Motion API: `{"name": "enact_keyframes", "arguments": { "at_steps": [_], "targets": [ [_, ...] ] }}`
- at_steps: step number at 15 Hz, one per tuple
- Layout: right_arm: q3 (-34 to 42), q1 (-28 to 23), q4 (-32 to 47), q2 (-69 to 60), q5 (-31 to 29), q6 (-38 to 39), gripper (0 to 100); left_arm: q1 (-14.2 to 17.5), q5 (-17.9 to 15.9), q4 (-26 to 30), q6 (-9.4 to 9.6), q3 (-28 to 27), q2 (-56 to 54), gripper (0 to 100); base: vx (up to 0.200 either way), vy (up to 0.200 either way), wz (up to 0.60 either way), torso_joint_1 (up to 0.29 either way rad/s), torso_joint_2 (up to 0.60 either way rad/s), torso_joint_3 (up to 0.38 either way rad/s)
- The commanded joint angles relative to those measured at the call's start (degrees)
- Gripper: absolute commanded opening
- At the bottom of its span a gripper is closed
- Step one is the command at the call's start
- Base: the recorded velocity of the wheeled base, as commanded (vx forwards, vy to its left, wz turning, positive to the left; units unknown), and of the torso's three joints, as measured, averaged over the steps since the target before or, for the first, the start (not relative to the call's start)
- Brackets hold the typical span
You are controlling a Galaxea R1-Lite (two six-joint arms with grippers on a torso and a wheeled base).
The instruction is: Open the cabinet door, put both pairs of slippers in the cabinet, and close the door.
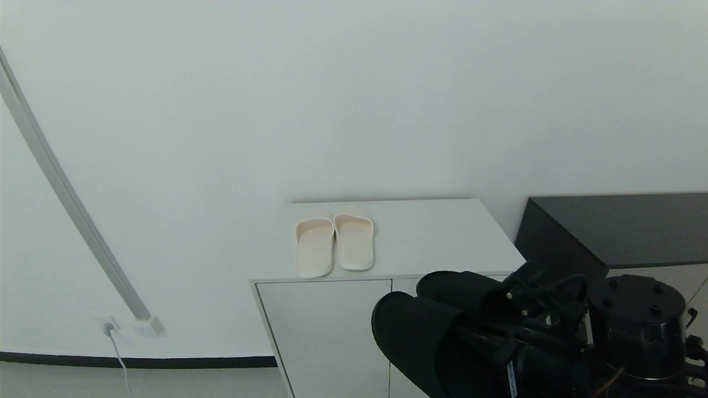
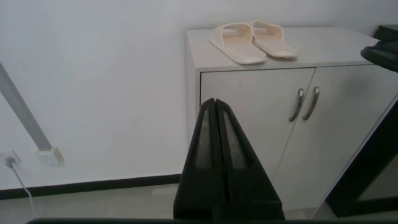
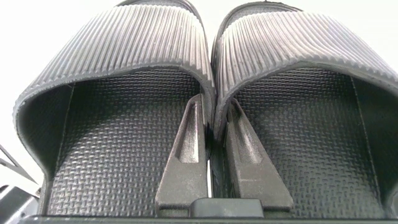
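Clamping black slippers [image 3: 143, 56] by adjoining inner edges with right end effector [image 3: 213, 104]; holding left end effector [image 2: 215, 104] pressed together, empty, facing cabinet [image 2: 267, 93].

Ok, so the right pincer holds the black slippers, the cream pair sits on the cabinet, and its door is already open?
No, the cabinet doors are shut, as the left wrist view shows. The right pincer does hold the black slippers, and the cream pair sits on the cabinet.
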Motion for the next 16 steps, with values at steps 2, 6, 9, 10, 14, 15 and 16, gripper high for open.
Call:
{"name": "enact_keyframes", "arguments": {
  "at_steps": [2,6,9,10,14,15,16],
  "targets": [
    [1.3,0.3,-0.4,-0.2,0.1,-0.6,0,0.0,0.0,0.0,0.00,0.0,0.1,0,0.000,0.000,0.00,-0.154,0.35,0.193],
    [2.1,1.0,-2.4,-0.2,0.1,-0.9,0,0.0,-0.1,0.0,0.00,0.0,0.1,0,0.000,0.000,0.00,-0.166,0.38,0.214],
    [2.2,1.1,-2.5,-0.1,0.1,-0.9,0,0.0,-0.2,0.0,0.09,0.0,0.1,100,0.000,0.000,0.00,-0.212,0.49,0.274],
    [2.3,1.2,-2.6,-0.2,0.1,-0.9,0,0.0,-0.2,0.0,0.09,0.0,0.1,100,0.000,0.000,0.00,-0.222,0.55,0.315],
    [2.6,1.3,-2.6,-0.1,0.1,-0.9,0,0.0,-0.2,0.0,0.09,0.0,0.1,100,0.000,0.000,0.00,-0.229,0.55,0.316],
    [2.6,1.3,-2.6,0.0,0.1,-0.9,0,0.0,-0.2,0.0,0.09,0.0,0.1,100,0.000,0.000,0.00,-0.217,0.53,0.310],
    [2.7,1.4,-2.6,0.0,0.1,-0.9,0,0.0,-0.2,0.0,0.09,0.0,0.1,100,0.000,0.000,0.00,-0.212,0.53,0.320]
  ]
}}
